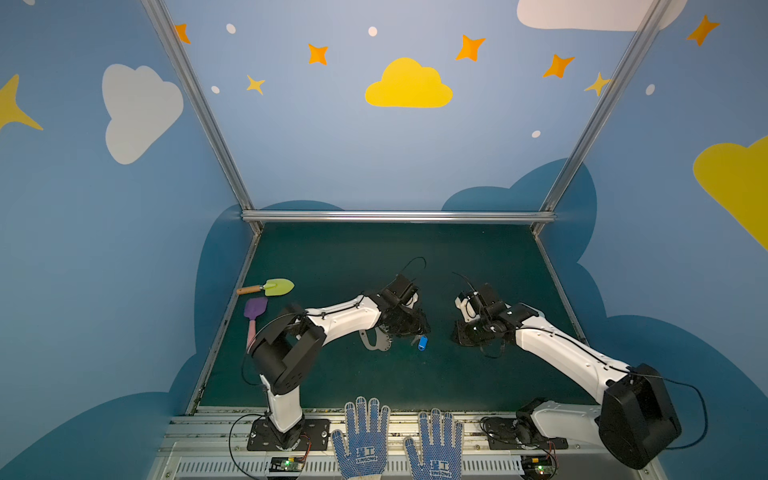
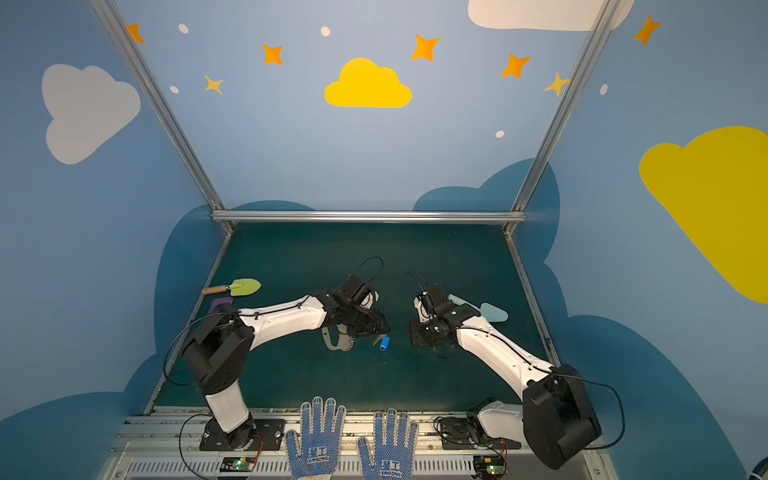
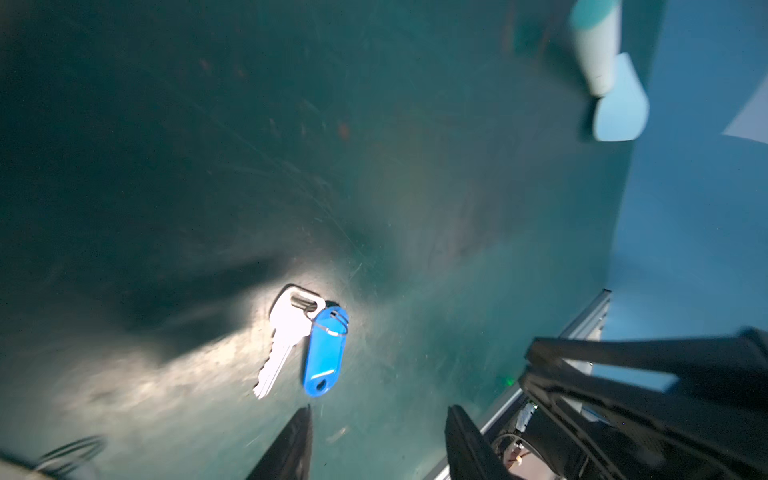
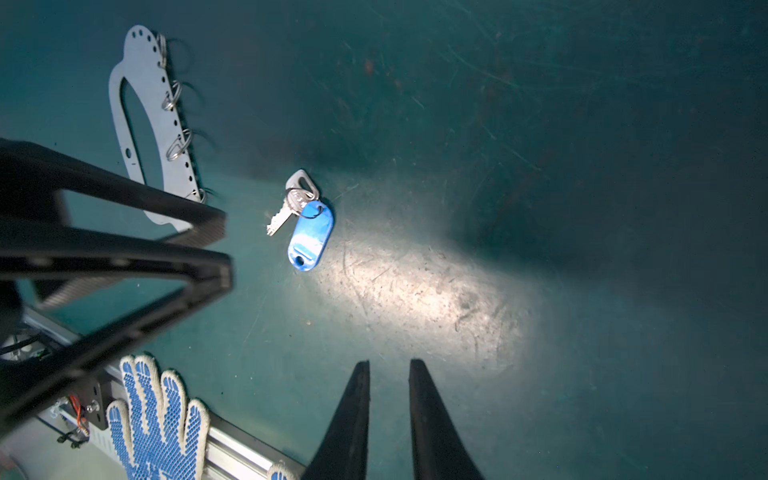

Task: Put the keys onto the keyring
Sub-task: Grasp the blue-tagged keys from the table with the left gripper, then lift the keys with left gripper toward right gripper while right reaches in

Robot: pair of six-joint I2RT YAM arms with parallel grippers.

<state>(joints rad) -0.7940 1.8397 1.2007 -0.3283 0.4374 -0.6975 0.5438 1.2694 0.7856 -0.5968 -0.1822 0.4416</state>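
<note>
The keys [image 4: 305, 220] are lying flat on the table [image 4: 540, 124], just beside the keyring [image 4: 145, 124]. The left fingers [image 3: 291, 453] are gaping half open, the right fingers [image 4: 349, 428] nearly closed, both holding nothing. The thin key may be sliding away when pinched.

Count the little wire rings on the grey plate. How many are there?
4 rings, along the keyring's holed edge in the right wrist view: one near the end, two mid-edge, one beside the left tool, which may hide more.
</note>
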